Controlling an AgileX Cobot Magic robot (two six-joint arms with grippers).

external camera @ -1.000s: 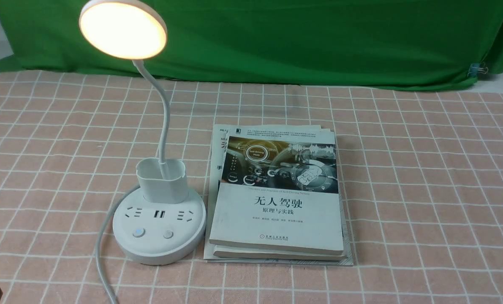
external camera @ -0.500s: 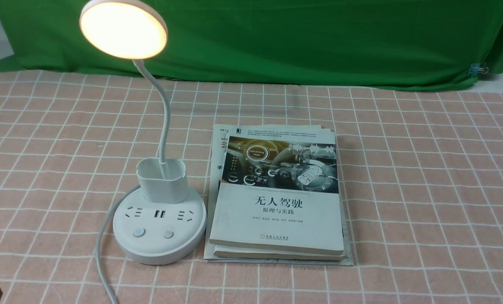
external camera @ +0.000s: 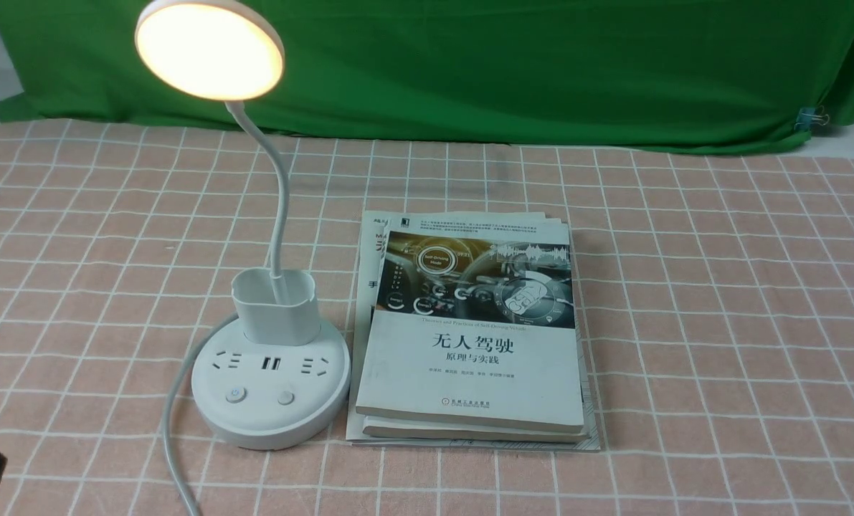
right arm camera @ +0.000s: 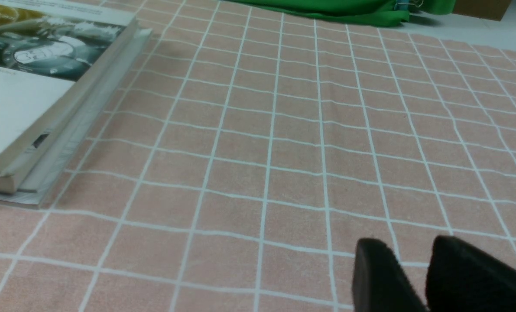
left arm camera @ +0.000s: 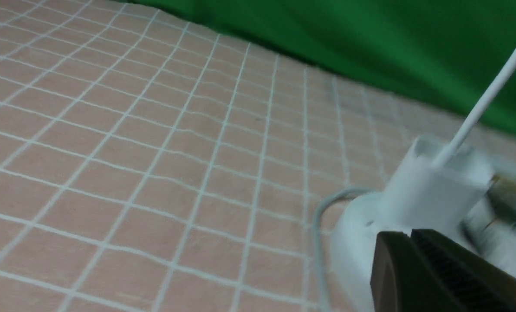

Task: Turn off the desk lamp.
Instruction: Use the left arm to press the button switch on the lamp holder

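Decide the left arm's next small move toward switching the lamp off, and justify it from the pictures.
Probably bring the left hand, shut, forward and rightward over the lamp's round base. The head glows, so the lamp is on; the two buttons sit at the base's near edge, and the hand is only at the front view's lower left corner.

Stacked books [external camera: 470, 337] (checked tablecloth [external camera: 720, 301] beneath)

The white desk lamp [external camera: 269, 390] stands upright (disc head glowing) on the checked cloth, just left of stacked books.
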